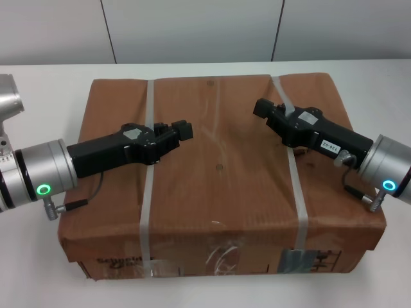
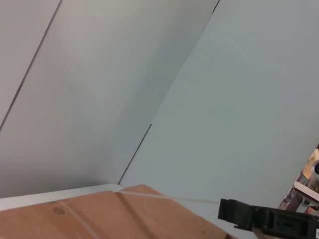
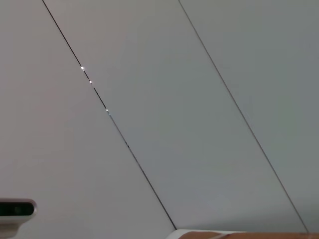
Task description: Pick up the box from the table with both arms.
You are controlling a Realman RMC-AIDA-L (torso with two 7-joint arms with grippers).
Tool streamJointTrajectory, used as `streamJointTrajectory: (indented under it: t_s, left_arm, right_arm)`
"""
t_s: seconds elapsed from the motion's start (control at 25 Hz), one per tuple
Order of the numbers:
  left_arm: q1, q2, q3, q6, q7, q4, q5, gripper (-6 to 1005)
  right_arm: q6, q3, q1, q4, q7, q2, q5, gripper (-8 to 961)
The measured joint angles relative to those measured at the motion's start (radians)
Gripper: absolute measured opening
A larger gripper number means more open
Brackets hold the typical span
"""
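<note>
The large flat brown cardboard box lies on the white table. Two whitish straps cross it, one on the left and one on the right. Labels and print show on its near side. My left gripper hovers over the box top by the left strap and points inward. My right gripper hovers over the box top by the right strap and points inward. The left wrist view shows the box top and the right gripper farther off. The right wrist view shows only a sliver of the box.
Grey wall panels stand behind the table. Bare table shows to the left, to the right and behind the box. The box's near side reaches almost to the bottom of the head view.
</note>
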Motion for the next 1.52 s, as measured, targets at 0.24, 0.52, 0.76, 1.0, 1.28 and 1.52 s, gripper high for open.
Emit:
streamJointTrajectory:
  t_s: [0.24, 0.52, 0.76, 1.0, 1.28, 1.52]
  left_arm:
    - [0.002, 0.000, 0.002, 0.001, 0.000, 0.000, -0.006, 129]
    - [0.003, 0.001, 0.001, 0.002, 0.000, 0.000, -0.007, 129]
    - [0.003, 0.002, 0.000, 0.008, 0.000, 0.000, -0.008, 129]
    - [0.003, 0.002, 0.000, 0.016, 0.002, 0.000, -0.010, 129]
    - [0.003, 0.000, 0.000, 0.016, 0.007, 0.000, -0.011, 129]
    - [0.003, 0.000, 0.000, 0.026, 0.007, 0.000, -0.013, 129]
  right_arm:
    - [-0.009, 0.000, -0.002, 0.000, 0.000, 0.000, 0.008, 58]
    - [-0.011, 0.000, -0.003, 0.000, 0.000, 0.000, 0.009, 57]
    - [-0.023, 0.000, -0.003, 0.000, 0.000, 0.000, 0.009, 58]
    - [-0.030, 0.000, -0.004, 0.000, 0.000, 0.000, 0.018, 58]
    - [-0.046, 0.000, -0.013, 0.000, 0.000, 0.000, 0.026, 57]
    - [-0.046, 0.000, -0.016, 0.000, 0.000, 0.000, 0.026, 58]
